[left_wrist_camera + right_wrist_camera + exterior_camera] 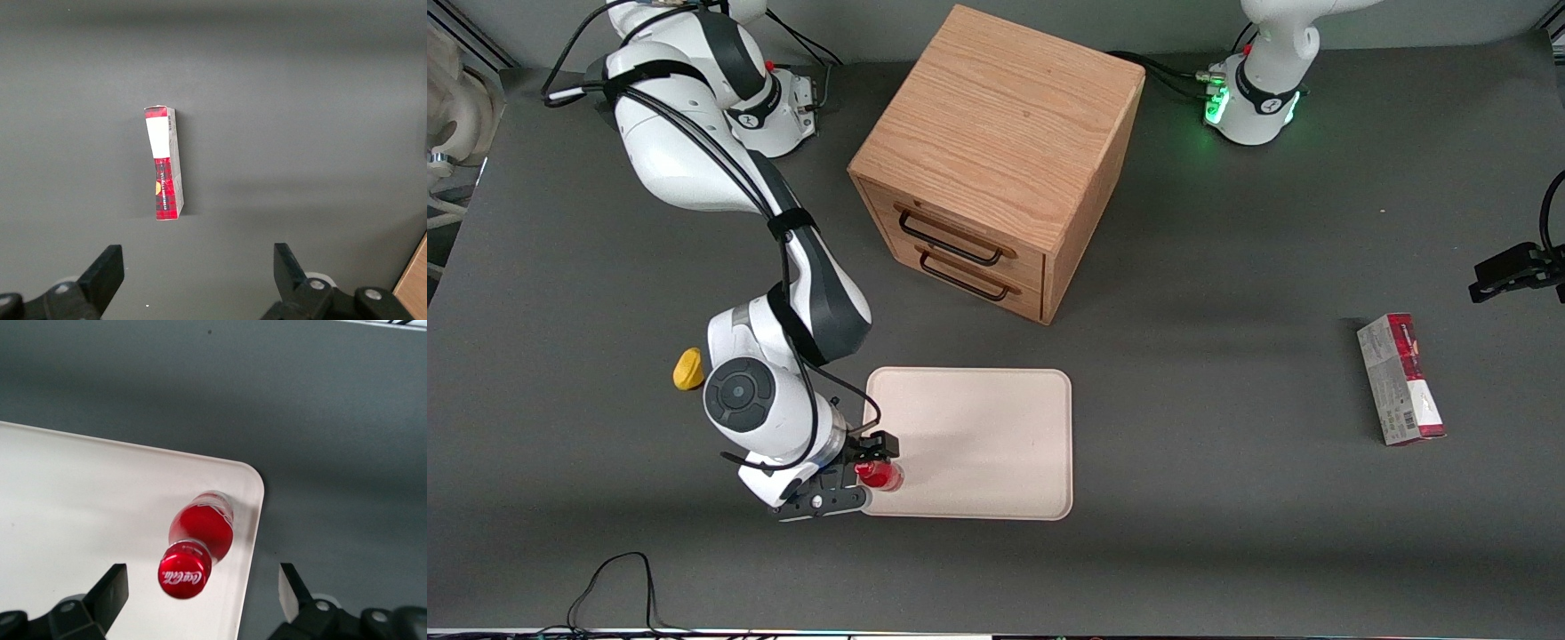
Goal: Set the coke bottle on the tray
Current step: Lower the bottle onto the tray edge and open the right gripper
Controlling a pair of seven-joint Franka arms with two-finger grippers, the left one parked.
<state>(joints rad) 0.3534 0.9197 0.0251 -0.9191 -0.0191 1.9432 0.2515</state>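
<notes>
One yellow obj (pixel 687 369) by the arm; gripper (pixel 869 473) hangs wrist-down over the tray's near corner, fingers spread wide, gripping nothing; 1 coke bottle (pixel 198 544) stands on that corner, cap reads "Coca-Cola"; 1 tray (pixel 996 444); 1 two-drawer cabinet (pixel 996 169); 1 red-grey carton (pixel 1400 379) toward parked arm's end.

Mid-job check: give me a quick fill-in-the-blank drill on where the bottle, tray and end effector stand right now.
1. The coke bottle stands on the ____, close to one corner.
2. The end effector is ____, its fingers apart from the bottle.
3. The bottle's cap is ____ in colour.
4. The wooden drawer cabinet has ____ drawers.

Missing words: tray; open; red; two
</notes>
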